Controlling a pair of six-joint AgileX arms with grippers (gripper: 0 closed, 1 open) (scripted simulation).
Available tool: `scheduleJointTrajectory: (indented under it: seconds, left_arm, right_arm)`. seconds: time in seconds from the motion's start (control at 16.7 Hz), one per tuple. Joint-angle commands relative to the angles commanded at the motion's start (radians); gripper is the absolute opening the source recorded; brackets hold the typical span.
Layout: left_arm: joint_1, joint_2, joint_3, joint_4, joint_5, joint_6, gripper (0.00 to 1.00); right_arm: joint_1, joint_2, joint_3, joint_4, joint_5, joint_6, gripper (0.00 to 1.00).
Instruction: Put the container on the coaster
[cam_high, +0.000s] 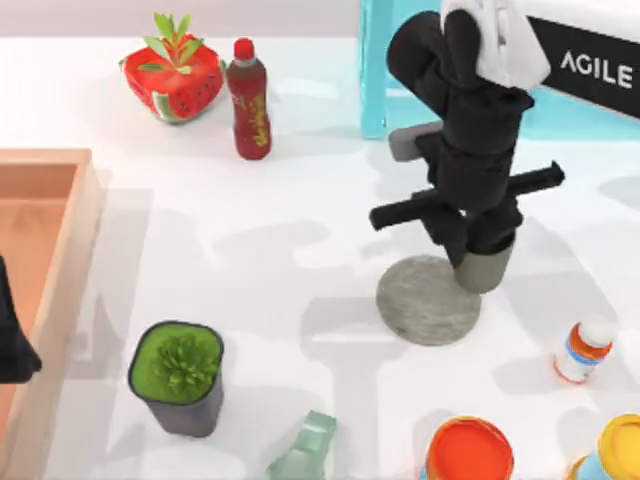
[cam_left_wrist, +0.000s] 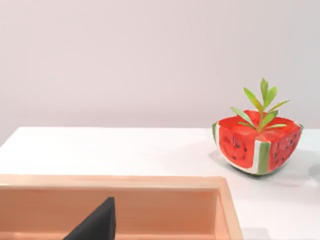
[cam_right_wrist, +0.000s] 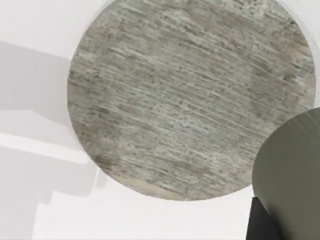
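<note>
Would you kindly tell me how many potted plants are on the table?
2: a watermelon-shaped red planter at the table's far left, and a dark square pot with a green succulent near the front left. Others may lie beyond the frame.

The coaster (cam_right_wrist: 192, 95) lies flat on the white table (cam_right_wrist: 45, 200), a round grey disc w/ streaky, stone-like mottling; one small part of its rim is cut off by the frame edge. The container (cam_right_wrist: 292, 175), plain dull grey-green w/ a smooth curved wall, is close to the camera and overlaps part of the disc's rim. Can't tell whether it touches the disc. A black bit of the right gripper sits against the container's wall. Soft grey shadows fall across the table beside the disc.
</note>
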Motion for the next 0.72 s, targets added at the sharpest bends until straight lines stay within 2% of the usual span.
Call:
scheduleJointTrajectory:
  seconds: [0.12,0.3,0.48,0.72]
  left_arm:
    - [0.000,0.000,0.000,0.000,0.000,0.000,1.00]
    - [0.000,0.000,0.000,0.000,0.000,0.000,1.00]
    - [0.000,0.000,0.000,0.000,0.000,0.000,1.00]
    - [0.000,0.000,0.000,0.000,0.000,0.000,1.00]
  right_arm:
    - [0.034,0.004,0.047,-0.014,-0.002,0.157,0.00]
    - [0.066,-0.001,0.102,-0.021,-0.004,0.310,0.00]
    - [0.077,-0.007,0.125,-0.021,-0.004,0.371,0.00]
    - [0.077,-0.007,0.125,-0.021,-0.004,0.371,0.00]
